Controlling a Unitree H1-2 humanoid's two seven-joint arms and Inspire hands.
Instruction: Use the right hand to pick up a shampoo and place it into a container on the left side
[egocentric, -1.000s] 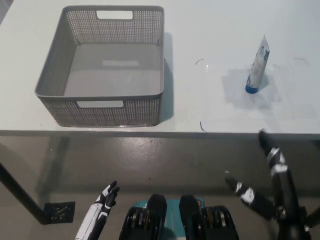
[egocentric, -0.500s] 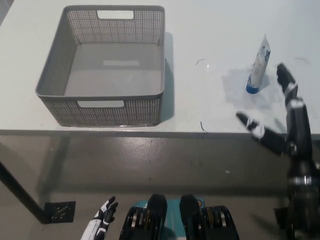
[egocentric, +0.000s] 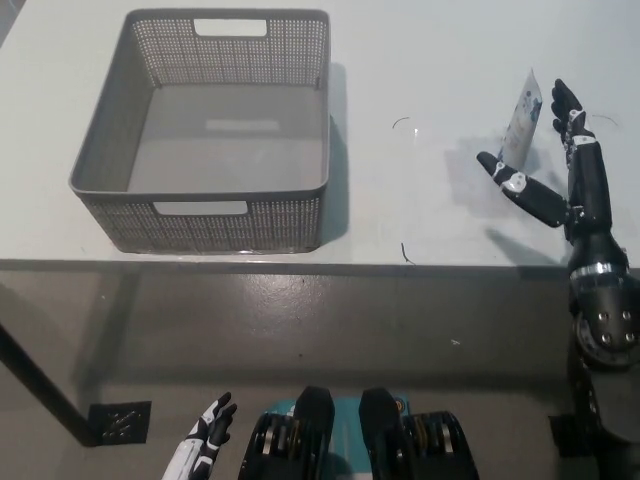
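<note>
- Nearest, at lower left below the table edge: left hand (egocentric: 208, 432) idle, only partly in view, fingers slightly apart, holding nothing.
- At the right, over the table (egocentric: 420, 60): right hand (egocentric: 555, 175) reaching in, fingers spread wide, nothing clamped between them.
- One finger pointing left in front of the tube's base, the others rising just beside its right side; contact with the tube not clear from this angle.
- Just beyond that: shampoo (egocentric: 521, 122), a white tube with blue print, standing upright between the spread fingers, base hidden behind the hand.
- Not yet grasped, not yet lifted, by the look of it.
- Farther left, well apart from the tube: basket (egocentric: 100, 165), grey, perforated, empty inside.
- Judged progress: early, only the approach done.
- Left to do: closing on the tube, lifting, carrying left across the table, releasing into the basket.
</note>
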